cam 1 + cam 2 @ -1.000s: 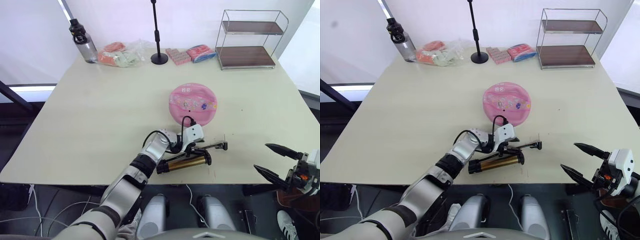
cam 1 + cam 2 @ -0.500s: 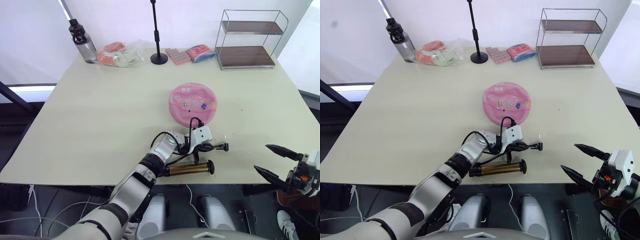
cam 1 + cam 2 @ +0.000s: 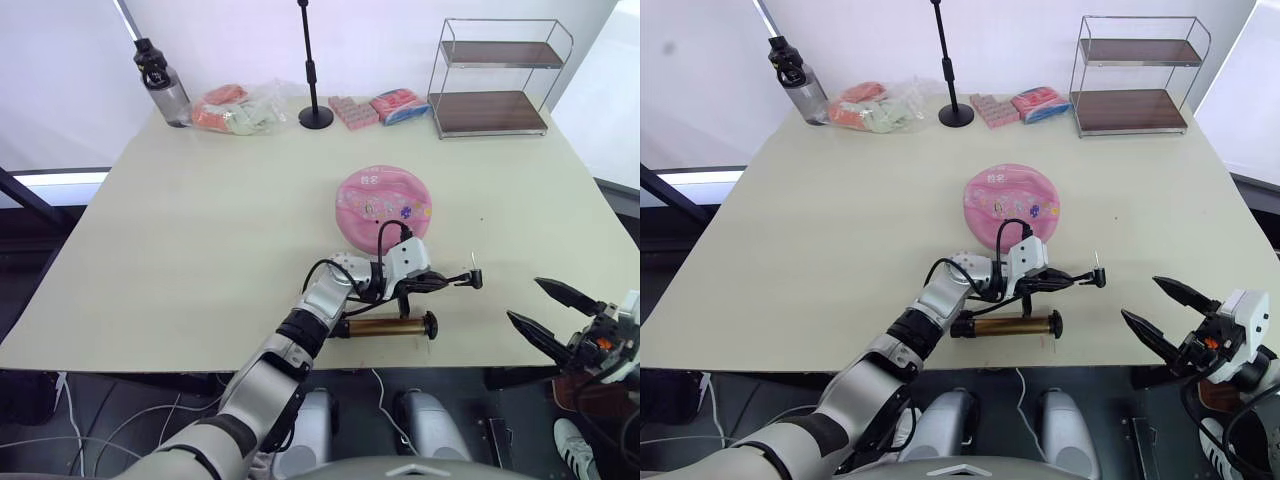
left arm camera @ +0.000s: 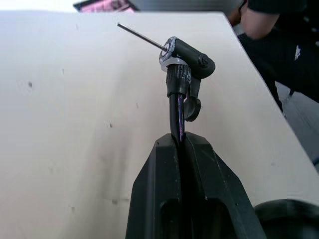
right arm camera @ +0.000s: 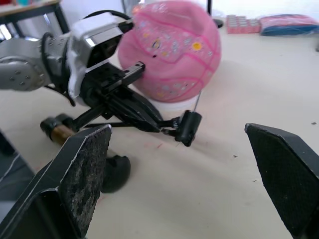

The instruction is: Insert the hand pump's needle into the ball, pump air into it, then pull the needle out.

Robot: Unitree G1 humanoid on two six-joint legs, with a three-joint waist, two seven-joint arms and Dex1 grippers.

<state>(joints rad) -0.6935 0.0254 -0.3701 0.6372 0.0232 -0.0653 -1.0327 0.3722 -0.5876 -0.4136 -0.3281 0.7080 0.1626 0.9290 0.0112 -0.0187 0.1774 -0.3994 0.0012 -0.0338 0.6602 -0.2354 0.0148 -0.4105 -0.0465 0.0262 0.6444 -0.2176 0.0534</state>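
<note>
Meanwhile, the left gripper [image 3: 440, 283] — fingers pinching the hose — had carried the needle [image 4: 141, 36] rightward, clear of the ball [image 3: 385, 206], leaving the hand pump [image 3: 385, 326] on the counter [image 3: 200, 240] — insertion still ahead; the right gripper [image 3: 1162, 316] hung spread.

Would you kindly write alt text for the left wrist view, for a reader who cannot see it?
The left gripper is shut on a thin black hose, holding its black end fitting just above a beige table. A thin metal needle sticks out sideways from the fitting.
</note>
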